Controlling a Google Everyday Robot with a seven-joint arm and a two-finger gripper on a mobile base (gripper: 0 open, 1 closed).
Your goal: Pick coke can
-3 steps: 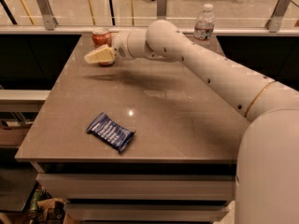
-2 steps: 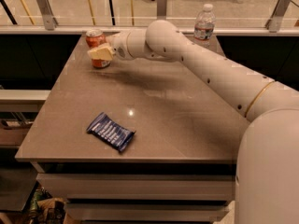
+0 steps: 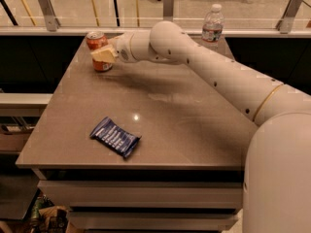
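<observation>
The coke can (image 3: 95, 39) is a small red-orange can with a silver top. It stands upright at the far left corner of the grey table (image 3: 194, 130). My gripper (image 3: 104, 54) is at the can's middle and covers part of its front right side. The can's top and base show above and below the gripper. The white arm (image 3: 214, 76) reaches in from the right, across the back of the table.
A clear plastic water bottle (image 3: 213, 24) stands at the far right edge of the table. A flat blue snack packet (image 3: 115, 137) lies near the front left. A railing and glass panels run behind the table. Shelves sit below the tabletop.
The gripper has shifted slightly at the can. More of the can's top and left side shows now. The can still stands on the table.
</observation>
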